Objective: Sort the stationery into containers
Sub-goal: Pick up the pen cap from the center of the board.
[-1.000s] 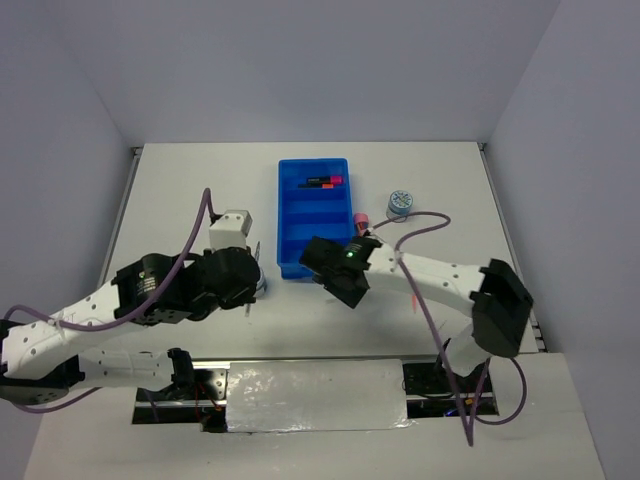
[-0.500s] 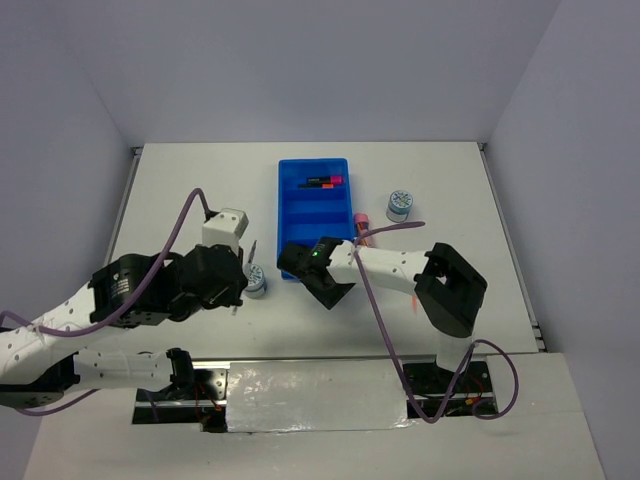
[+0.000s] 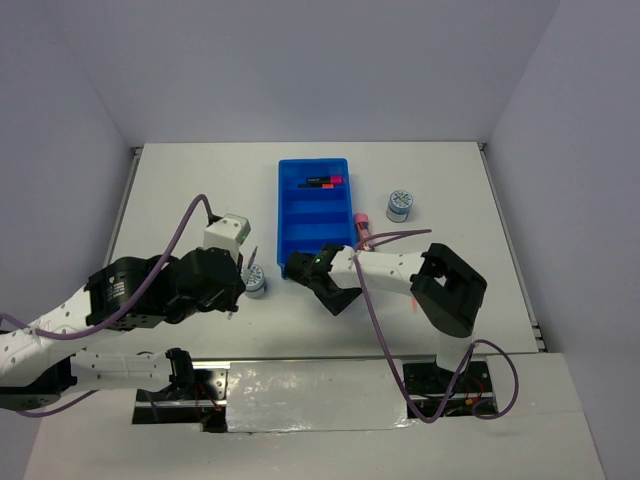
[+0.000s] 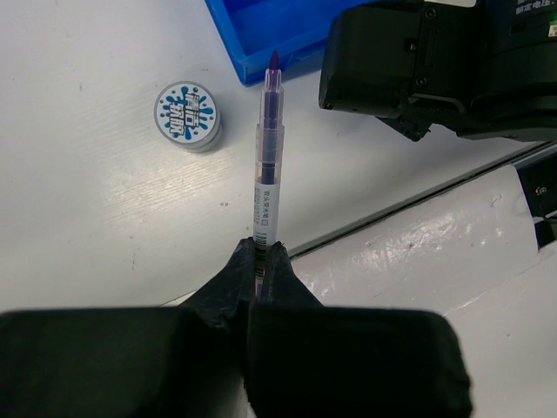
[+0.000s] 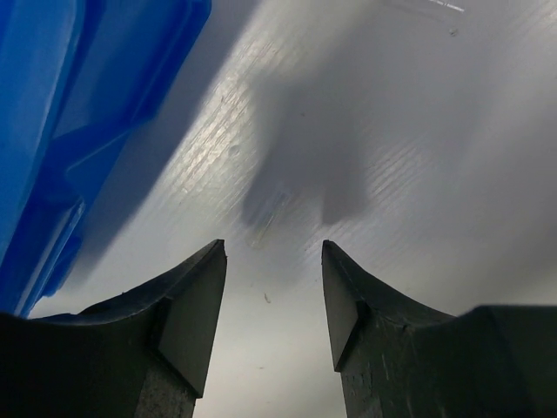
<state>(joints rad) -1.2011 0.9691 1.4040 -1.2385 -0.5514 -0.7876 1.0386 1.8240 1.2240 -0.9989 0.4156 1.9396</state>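
Observation:
The blue tray point(image 3: 312, 225) stands mid-table with black markers with pink caps point(image 3: 320, 182) in its far compartment. My left gripper point(image 3: 238, 292) is shut on a thin clear pen with a purple tip point(image 4: 268, 165), which points toward the tray's near corner point(image 4: 261, 35). A blue-white jar lies just beside the pen, left of it in the left wrist view point(image 4: 186, 115). My right gripper point(image 3: 335, 295) is open and empty above bare table by the tray's near edge point(image 5: 52, 131). A second jar and a pink-copper tube point(image 3: 362, 228) lie right of the tray.
A thin orange pen point(image 3: 413, 300) lies near the right arm's elbow. The right gripper's black body point(image 4: 435, 61) hangs close to the held pen's tip. The table's front edge and metal rail point(image 3: 310, 390) run just behind both grippers.
The right arm has lowered its open gripper toward the table by the tray's near edge. The left gripper shifted slightly left with the pen, uncovering the jar.

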